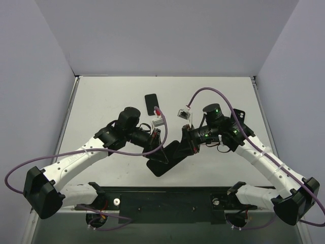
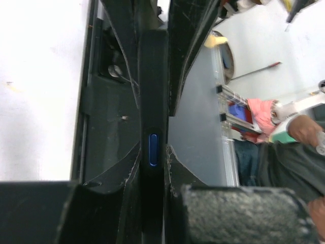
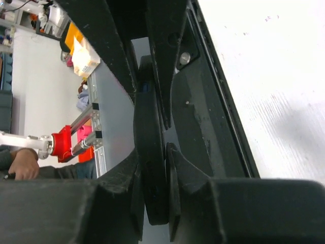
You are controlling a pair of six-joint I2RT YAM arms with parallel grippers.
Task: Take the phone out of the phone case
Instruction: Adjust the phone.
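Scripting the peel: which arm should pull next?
Right, probably. The left gripper clamps the case edge by the blue button, about to let go; the right gripper pinches the other side, free to pull.

From above, the light was bright and even. The matte white table point(image 1: 101, 101) stayed sharp, with only soft shadows directly beneath both arms. Around my left fingers point(image 2: 185, 61) the near black parts went dim and blurry, while the black phone case point(image 2: 152, 101) showed a faint sheen along its edge. Past my right fingers point(image 3: 104, 46) the table glared, nearly blown out.
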